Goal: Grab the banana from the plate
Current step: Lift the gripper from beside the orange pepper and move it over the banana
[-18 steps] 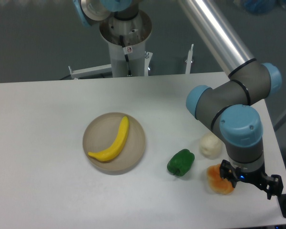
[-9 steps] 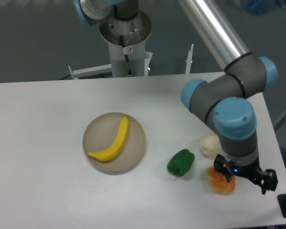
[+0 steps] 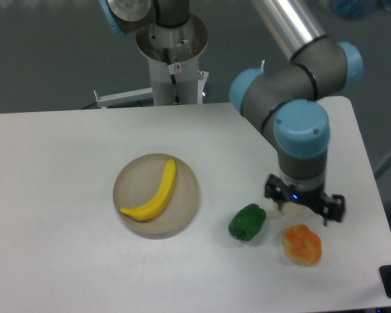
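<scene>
The desk (image 3: pixel 65 163) is a white surface carrying all the items, described here from left to right.

1. The plate (image 3: pixel 184 208) sits left of centre on the desk. It is round, shallow and beige-tan, with a low rim.
2. The banana (image 3: pixel 155 193) lies inside the plate, resting on its floor. It is bright yellow and curved. It runs diagonally from the lower left of the dish to the upper right, and one end reaches close to the far rim. Nothing is touching it.
3. A green pepper (image 3: pixel 247 222) lies on the bare desk to the right of the plate, apart from the rim.
4. A lumpy orange-brown bread roll lies on the desk to the right of the pepper, nearer the front edge, and is not touching it.
5. The gripper (image 3: pixel 304 201) hangs from the arm's blue-capped wrist, just above the bread roll and to the right of the pepper, well apart from the plate. A small pale object shows just behind it, mostly hidden. The dark jaws point downward. They are wide open, and no item can be seen between them.
</scene>
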Motion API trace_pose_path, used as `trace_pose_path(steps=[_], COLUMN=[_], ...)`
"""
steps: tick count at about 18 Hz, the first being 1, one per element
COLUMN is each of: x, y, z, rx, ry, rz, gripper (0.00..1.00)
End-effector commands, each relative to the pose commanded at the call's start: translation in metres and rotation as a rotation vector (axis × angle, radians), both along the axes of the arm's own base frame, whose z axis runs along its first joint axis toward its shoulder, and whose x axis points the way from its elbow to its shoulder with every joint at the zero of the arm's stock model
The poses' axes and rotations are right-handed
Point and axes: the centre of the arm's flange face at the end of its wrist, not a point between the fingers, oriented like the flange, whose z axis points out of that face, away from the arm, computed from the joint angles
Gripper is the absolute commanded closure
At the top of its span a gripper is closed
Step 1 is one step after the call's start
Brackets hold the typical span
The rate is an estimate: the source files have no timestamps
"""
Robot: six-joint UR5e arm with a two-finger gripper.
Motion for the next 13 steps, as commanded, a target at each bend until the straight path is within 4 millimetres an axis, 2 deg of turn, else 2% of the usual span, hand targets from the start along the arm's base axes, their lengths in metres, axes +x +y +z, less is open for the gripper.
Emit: trace_pose_path(steps=[3,5,6,8,11,13], x=[0.023,0.047,0.054,0.082,0.120,0.143], y=[-0.011,-0.014,-0.017,-0.021,-0.021,-0.029], z=[-0.017,-0.022,-0.033,-0.038,-0.064,-0.084], rx=[-0.029,-0.004,-0.009,-0.014,0.042,0.070], ry=[-0.090,-0.145,-0.173,-0.177,-0.136,-0.116], rz=[0.030,0.057,0.066,0.057,0.090,0.084], gripper=[0.00,0.00,0.00,0.00,0.00,0.00])
